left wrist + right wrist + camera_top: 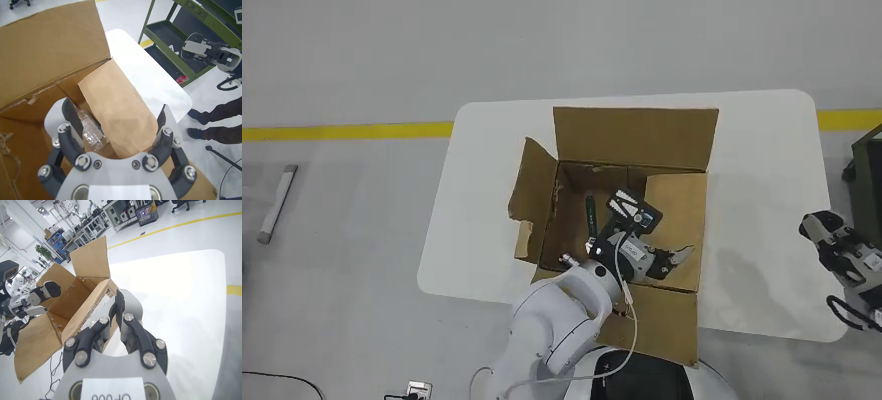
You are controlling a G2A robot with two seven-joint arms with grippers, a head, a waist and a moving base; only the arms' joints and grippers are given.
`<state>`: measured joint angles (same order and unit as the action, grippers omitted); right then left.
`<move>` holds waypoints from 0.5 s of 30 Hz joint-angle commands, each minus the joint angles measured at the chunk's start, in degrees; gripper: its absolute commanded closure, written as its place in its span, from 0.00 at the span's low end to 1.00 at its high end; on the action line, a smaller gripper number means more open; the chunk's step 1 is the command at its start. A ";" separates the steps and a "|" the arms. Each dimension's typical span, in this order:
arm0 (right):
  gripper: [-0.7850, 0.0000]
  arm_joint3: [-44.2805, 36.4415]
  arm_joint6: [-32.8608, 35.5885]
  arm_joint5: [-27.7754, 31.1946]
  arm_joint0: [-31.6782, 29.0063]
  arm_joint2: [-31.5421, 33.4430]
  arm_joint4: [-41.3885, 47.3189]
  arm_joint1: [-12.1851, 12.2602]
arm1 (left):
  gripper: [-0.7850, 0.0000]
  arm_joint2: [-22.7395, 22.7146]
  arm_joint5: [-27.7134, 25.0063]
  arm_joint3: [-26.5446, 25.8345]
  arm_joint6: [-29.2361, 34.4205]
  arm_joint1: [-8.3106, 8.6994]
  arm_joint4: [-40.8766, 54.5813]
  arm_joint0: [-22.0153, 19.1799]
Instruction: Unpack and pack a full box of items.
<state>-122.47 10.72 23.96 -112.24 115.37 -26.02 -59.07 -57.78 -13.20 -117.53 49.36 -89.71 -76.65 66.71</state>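
An open cardboard box stands on the white table with its flaps spread. My left gripper hangs open over the box's right inner side. In the left wrist view its fingers straddle a cardboard flap that leans inward. A clear plastic bottle lies below, beside one pad. A slim dark green object also lies inside the box. My right gripper is shut on nothing, off the table's right edge, well away from the box.
A green metal cart stands right of the table, with a small red item at its base. A person's legs stand near the table's front right corner. Bare tabletop lies right of the box.
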 commanded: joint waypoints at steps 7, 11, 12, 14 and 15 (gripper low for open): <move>1.00 0.81 0.78 0.59 0.78 -3.06 -2.53 -0.31 | 0.00 -1.22 6.10 2.04 -0.82 -0.16 4.84 1.92; 1.00 2.14 1.49 0.58 2.26 -4.90 -3.38 -0.39 | 0.00 -1.93 16.16 4.79 1.49 -0.88 12.77 1.66; 1.00 2.49 1.88 0.57 2.68 -5.51 -3.58 -0.40 | 0.00 -2.04 18.81 5.45 2.21 -1.10 15.18 1.47; 0.99 3.23 2.64 0.59 3.64 -6.87 -4.24 -0.42 | 0.00 -2.25 21.98 7.12 2.68 -1.33 16.52 0.36; 1.00 3.65 3.01 0.54 4.11 -7.70 -4.52 -0.44 | 0.00 -2.63 23.01 8.44 2.90 -1.41 17.67 -0.20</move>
<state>-119.22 13.36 24.54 -108.62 108.47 -30.25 -59.49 -60.12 8.38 -110.44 52.08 -91.04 -59.93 67.13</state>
